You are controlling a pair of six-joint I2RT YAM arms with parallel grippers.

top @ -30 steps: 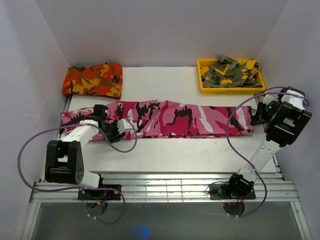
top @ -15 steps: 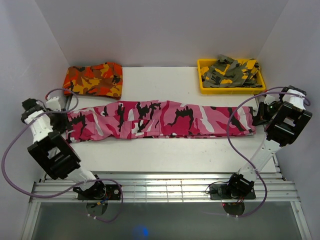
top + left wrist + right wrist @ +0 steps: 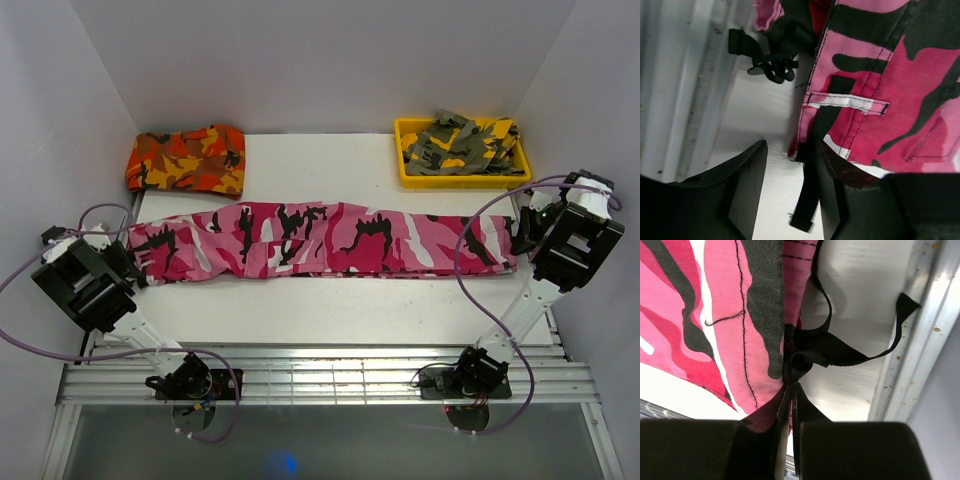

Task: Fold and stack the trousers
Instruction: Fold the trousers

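I'm looking down at the white table (image 3: 330, 310) with the trousers (image 3: 320, 238) drawn out full length across its middle, one end near each arm. My guess is they lie that way so the long band lies flat before it gets folded. Behind them there is bare tabletop up to the folded orange-red camouflage trousers (image 3: 185, 160) at the far left and the yellow bin (image 3: 455, 183) of olive-grey camouflage trousers (image 3: 462, 145) at the far right, so I have room to fold towards the middle. The side walls and table edges crowd both arms. The right gripper (image 3: 791, 390) has its jaws pinched tight on a black strap at the corner of the fabric, anchoring that end just inside the table's right edge. The left gripper (image 3: 790, 155) stands roughly half open at the other end. A black strap (image 3: 807, 200) and the hem sit in the gap, and nothing looks clamped.
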